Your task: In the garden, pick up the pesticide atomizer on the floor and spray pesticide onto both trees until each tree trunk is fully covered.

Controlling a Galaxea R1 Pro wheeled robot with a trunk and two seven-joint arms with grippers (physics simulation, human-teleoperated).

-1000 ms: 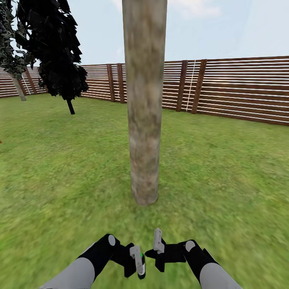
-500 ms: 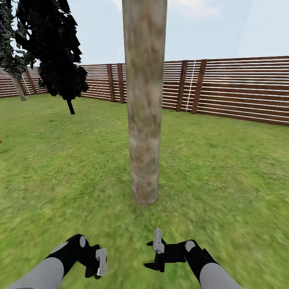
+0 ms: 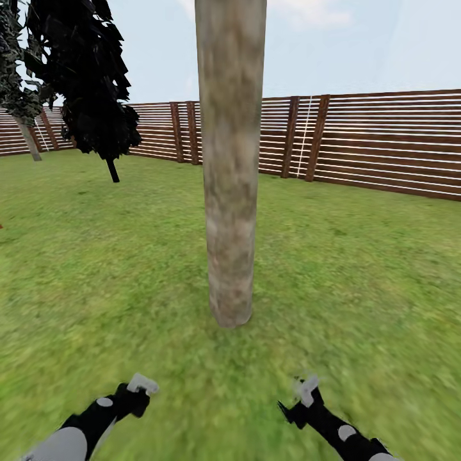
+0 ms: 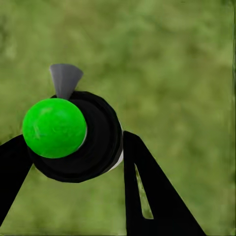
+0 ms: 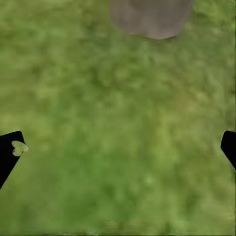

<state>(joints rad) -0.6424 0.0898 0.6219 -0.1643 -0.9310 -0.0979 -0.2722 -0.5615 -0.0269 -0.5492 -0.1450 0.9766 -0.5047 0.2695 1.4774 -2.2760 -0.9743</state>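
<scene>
Atomizer [image 4: 73, 135] sits gripped in left gripper [image 4: 73, 162], apparently; right gripper [image 5: 118, 147] spread wide, near trunk [image 3: 230, 160]

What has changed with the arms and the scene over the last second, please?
Both arms swung apart: the left gripper moved out to the left and the right gripper out to the right, after sitting close together in front of the tree trunk. The left one holds the sprayer. The trunk, fence and grass are unchanged.
</scene>
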